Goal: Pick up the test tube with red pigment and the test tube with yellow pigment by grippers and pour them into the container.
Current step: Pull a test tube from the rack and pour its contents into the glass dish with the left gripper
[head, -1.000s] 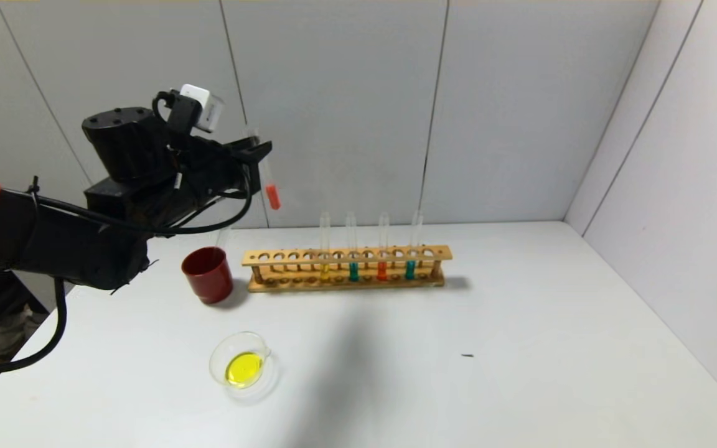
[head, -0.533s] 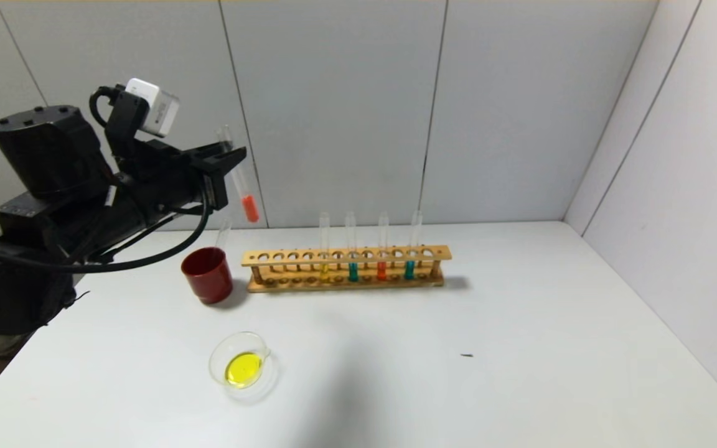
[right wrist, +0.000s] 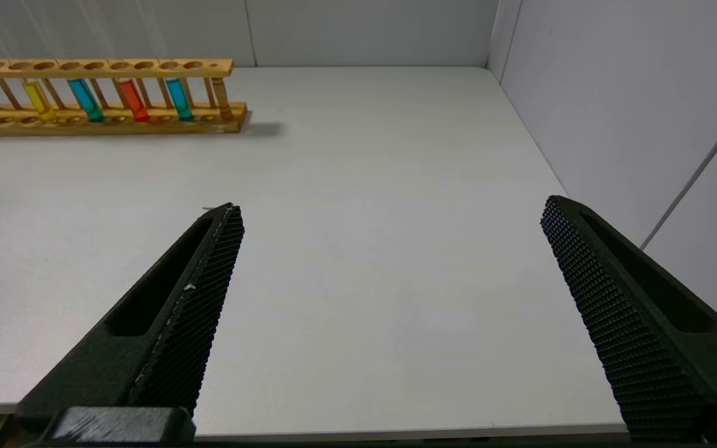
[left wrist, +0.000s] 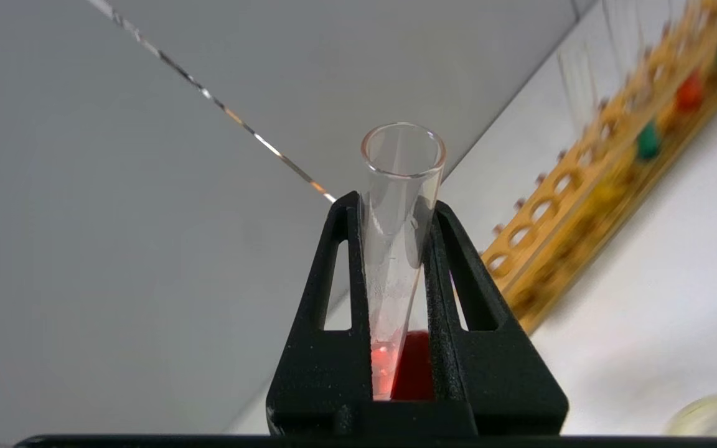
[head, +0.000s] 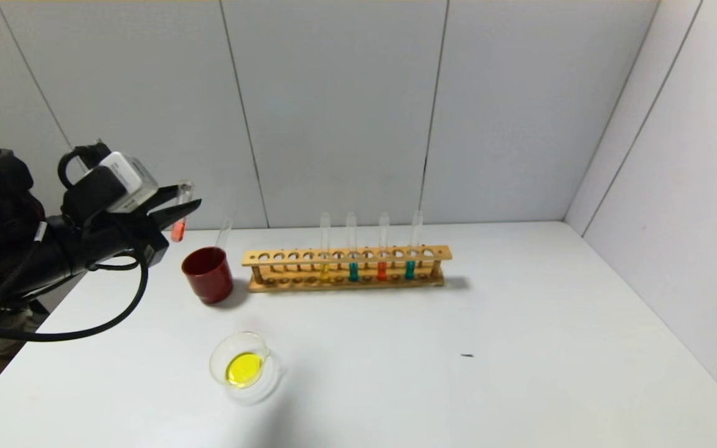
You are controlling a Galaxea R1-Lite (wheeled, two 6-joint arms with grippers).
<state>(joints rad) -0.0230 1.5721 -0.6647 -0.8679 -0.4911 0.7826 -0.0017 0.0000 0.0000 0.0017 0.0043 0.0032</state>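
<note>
So on the far left the left gripper (head: 178,214) is up in the air over the table's left edge, pinched tight on one test tube with red pigment (head: 179,228). The tube is roughly upright, open mouth up, with the red liquid sitting at the bottom end. In the left wrist view you can see both black fingers (left wrist: 333,323) pressed against the glass on either side, and the red liquid (left wrist: 386,367) pooled low down between them.

Just right of that there's one dark red cup (head: 208,274) on the white table (head: 520,348), with one empty clear tube (head: 223,233) leaning out of it. In front of the cup, nearer the robot, sits the one clear container (head: 243,367), already holding a puddle of yellow liquid.

Next along is the single wooden rack (head: 346,269), just beside the cup. Four tubes are standing in it: the test tube with yellow pigment (head: 324,249), then a teal tube (head: 352,249), then a second red tube (head: 383,249), then another teal tube (head: 412,249). So that's six tubes total: four racked, one in the cup, one in the gripper.

The right gripper (right wrist: 389,249) hangs out over the right side of the table, fingers spread wide with nothing between them. It only shows up in its own wrist view.
</note>
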